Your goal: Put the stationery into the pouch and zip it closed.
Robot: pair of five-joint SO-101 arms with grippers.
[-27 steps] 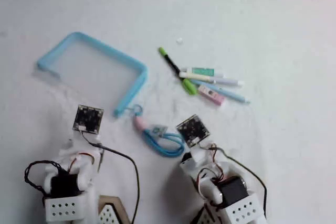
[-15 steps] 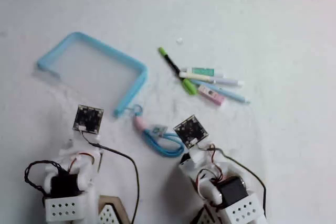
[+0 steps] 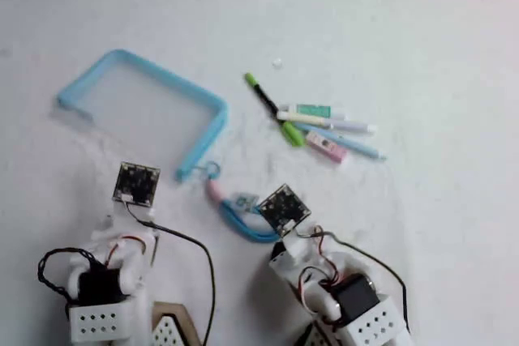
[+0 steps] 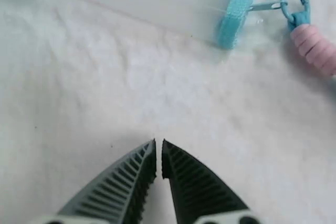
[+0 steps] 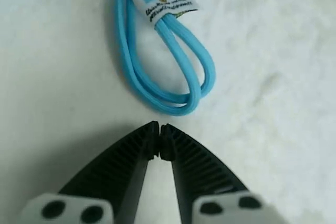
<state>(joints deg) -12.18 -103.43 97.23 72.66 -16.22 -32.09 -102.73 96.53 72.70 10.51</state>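
While your left fingers [image 4: 131, 182] and right fingers [image 5: 134, 156] sit pressed together, spread the right pair, steering past the looped blue cord [image 5: 163, 61] toward the coloured pens [image 3: 324, 129].

Clear pouch [image 3: 142, 107] with blue zip trim is laid flat at the far left. A blue cord [image 3: 237, 223] is clipped to its pull [image 4: 265, 7] at the near right corner. The pens [image 3: 320, 127] are piled loosely, well off to the right.

The left gripper [image 4: 158, 153] hangs low with its jaws pressed together. The right gripper [image 5: 159, 139] is closed too, and the right arm [image 3: 340, 297] leans toward the left arm [image 3: 101, 281].
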